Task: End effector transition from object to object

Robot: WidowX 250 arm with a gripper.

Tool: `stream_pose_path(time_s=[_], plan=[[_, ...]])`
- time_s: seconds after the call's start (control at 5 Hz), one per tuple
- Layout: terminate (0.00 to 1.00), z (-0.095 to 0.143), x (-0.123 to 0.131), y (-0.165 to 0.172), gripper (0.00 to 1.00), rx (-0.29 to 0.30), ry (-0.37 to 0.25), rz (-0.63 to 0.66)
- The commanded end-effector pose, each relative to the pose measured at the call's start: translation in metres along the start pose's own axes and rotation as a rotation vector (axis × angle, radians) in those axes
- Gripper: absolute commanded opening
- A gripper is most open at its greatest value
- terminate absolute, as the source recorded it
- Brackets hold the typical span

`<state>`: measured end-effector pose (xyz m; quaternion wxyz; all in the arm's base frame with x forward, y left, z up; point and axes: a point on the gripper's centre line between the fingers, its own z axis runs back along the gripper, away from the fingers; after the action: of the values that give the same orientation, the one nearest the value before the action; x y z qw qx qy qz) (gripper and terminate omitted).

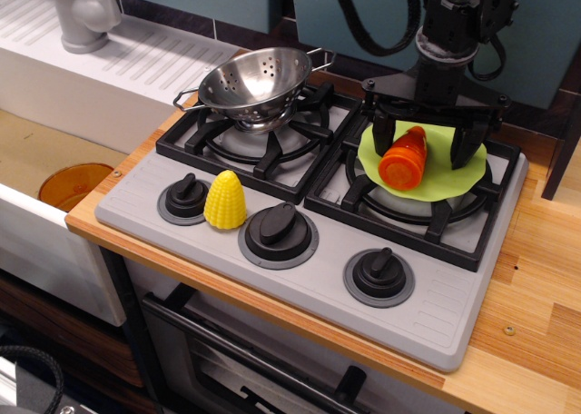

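At right of centre, upper frame, your hand (425, 146) hangs with fingers apart, straddling the orange carrot-like toy (404, 158) on the green plate (467, 174); colander (256, 84) sits left.

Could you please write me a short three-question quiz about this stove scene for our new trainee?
1. True or false: the metal colander sits on the rear left burner grate.
2. What does the orange carrot-like toy lie on?
A. the wooden counter
B. the green cloth
C. inside the colander
3. Fill in: the yellow corn toy stands among the stove's black ____.

Key
1. True.
2. B. The toy lies on the cloth, on the right burner, with the gripper around it, one of the fingers on each side; whether they press it cannot be told.
3. Knobs: it stands between the left knob and the middle knob.
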<state>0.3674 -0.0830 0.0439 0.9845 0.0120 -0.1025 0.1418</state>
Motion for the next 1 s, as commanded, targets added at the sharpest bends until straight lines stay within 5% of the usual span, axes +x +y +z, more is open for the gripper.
stream_pose_path(time_s=[0.0,0.8], plan=[[0.0,0.0,0.0,0.0,1.0,0.0,0.0,0.0],[0.0,0.067,0.015,-0.003,1.0,0.071,0.019,-0.057]])
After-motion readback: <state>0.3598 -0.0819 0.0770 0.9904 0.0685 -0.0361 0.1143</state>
